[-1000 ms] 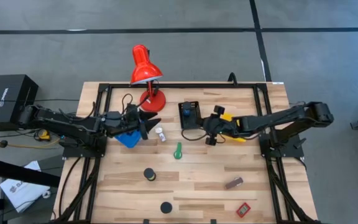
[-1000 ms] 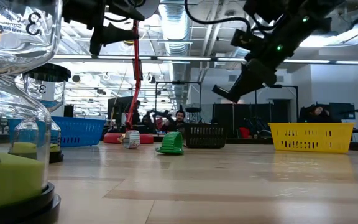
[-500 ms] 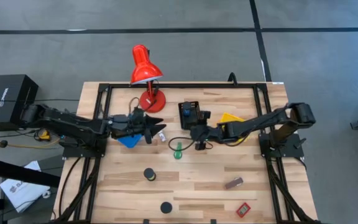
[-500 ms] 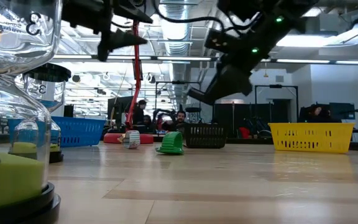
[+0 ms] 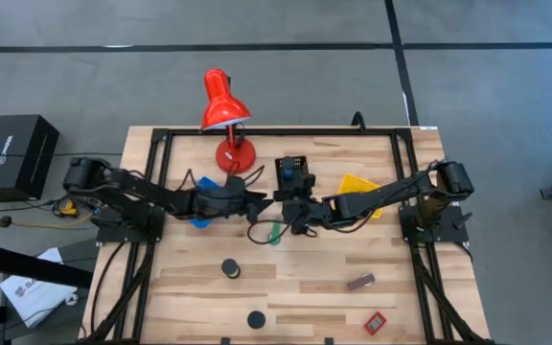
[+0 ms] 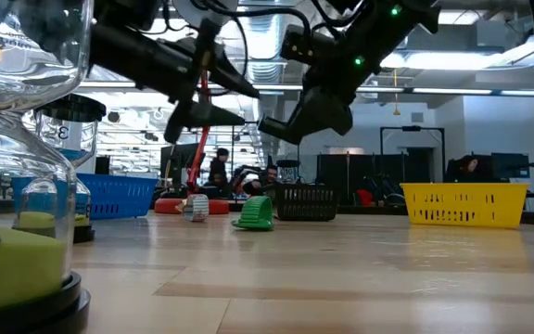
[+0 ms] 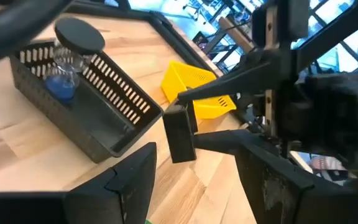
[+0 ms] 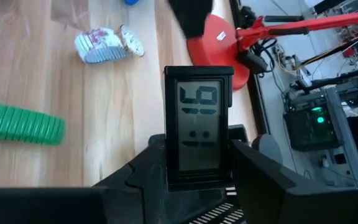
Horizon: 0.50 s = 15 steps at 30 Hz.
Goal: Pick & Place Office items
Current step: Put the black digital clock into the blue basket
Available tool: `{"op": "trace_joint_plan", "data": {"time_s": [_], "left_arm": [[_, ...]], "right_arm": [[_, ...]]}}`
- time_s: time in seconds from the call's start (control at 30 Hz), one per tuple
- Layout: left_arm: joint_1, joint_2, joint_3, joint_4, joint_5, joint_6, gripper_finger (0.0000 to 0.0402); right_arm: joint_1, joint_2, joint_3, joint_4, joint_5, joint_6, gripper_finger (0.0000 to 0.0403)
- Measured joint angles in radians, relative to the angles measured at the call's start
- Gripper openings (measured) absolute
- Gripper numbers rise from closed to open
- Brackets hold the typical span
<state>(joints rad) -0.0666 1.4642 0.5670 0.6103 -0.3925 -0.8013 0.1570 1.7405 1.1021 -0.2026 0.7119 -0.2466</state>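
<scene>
While the right gripper (image 8: pixel 194 177) clamps a small digital clock (image 8: pixel 197 135) upright, the left gripper (image 7: pixel 194 180) faces it, fingers apart, likely for handover.

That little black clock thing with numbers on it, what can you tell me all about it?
The small digital clock is a flat black rectangle, plastic by the look of it, with a grey screen showing dark digits and a colon. It stands upright between the right gripper's two dark fingers, which clamp its lower sides and hold it in the air above the wooden table, over the middle, near the red lamp base and the green ribbed piece. Nothing else touches it.
</scene>
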Motion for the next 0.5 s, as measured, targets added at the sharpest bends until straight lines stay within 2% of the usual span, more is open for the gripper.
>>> {"op": "trace_joint_plan", "data": {"time_s": [0.2,0.5], "left_arm": [[0.013,0.077,0.072,0.003,0.001,0.0,0.0214],[0.035,0.091,0.091,0.006,0.0,-0.019,0.0214]], "right_arm": [[0.002,-0.008,0.002,-0.004,0.005,0.001,0.0152],[0.008,-0.007,0.001,0.006,0.05,-0.022,0.0151]]}}
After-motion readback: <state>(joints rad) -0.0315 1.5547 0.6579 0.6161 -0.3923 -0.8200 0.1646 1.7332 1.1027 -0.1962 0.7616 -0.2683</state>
